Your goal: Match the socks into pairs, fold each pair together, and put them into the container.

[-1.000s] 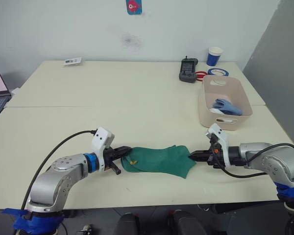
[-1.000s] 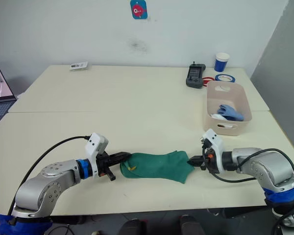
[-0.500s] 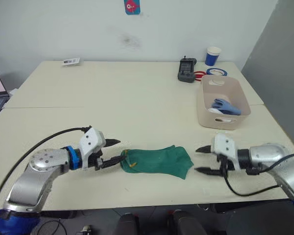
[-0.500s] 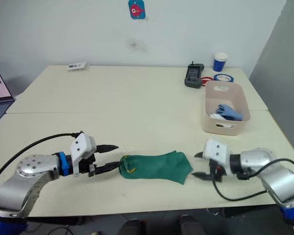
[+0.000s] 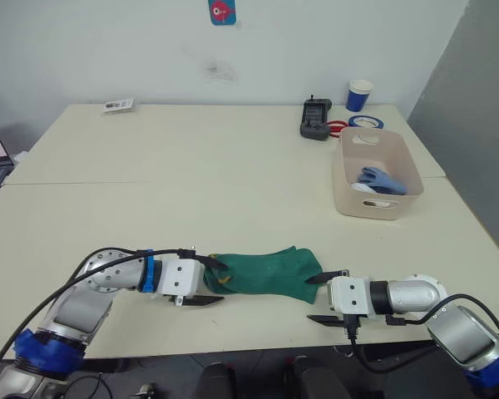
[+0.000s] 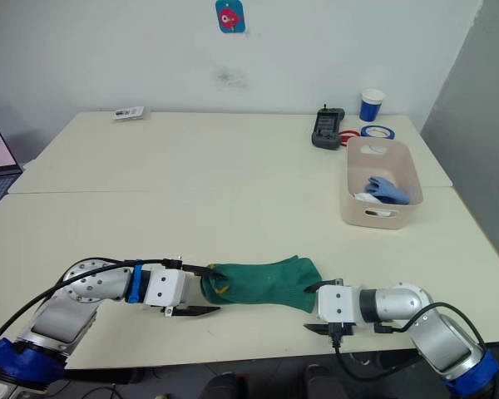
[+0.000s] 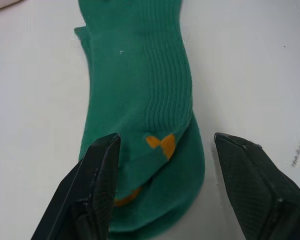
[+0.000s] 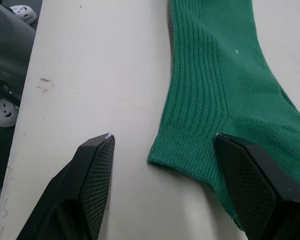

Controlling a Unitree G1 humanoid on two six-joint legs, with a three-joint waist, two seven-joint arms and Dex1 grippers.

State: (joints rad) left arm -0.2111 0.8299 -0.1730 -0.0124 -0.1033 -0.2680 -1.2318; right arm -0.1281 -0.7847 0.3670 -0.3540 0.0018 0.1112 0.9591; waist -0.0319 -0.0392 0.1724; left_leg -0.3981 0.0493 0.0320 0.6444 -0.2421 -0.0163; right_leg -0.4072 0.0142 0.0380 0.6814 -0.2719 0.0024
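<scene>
Two dark green socks point(image 5: 266, 273) lie stacked as one pair near the front edge of the table point(image 5: 191, 183), long axis running left to right — one end toward each arm. The left gripper point(image 5: 201, 282) sits at the end bearing the yellow mark point(image 7: 161, 143), its fingers spread apart with that end lying between them but not pinched. The right gripper point(image 5: 326, 297) is just beside the opposite end, fingers likewise apart; the sock's ribbed cuff edge point(image 8: 182, 160) lies in the gap, nearer one finger than the other, and is not clamped. Each arm is about equally close to its own end, so a fold — my reading of the step in hand — would carry one end over along that left-right line.

The left wrist view shows what the head views cannot: two layers at that end, slightly offset, each with its own yellow mark. The right wrist view shows the cuff lying flat, free of the fingers.

Farther back on the right stands the container point(image 5: 349, 195), well apart from the green pair, with light blue socks point(image 5: 382, 179) and something white already inside. Beyond it, a blue-and-white cup point(image 5: 359, 95) and a dark handheld device point(image 5: 315, 119).
</scene>
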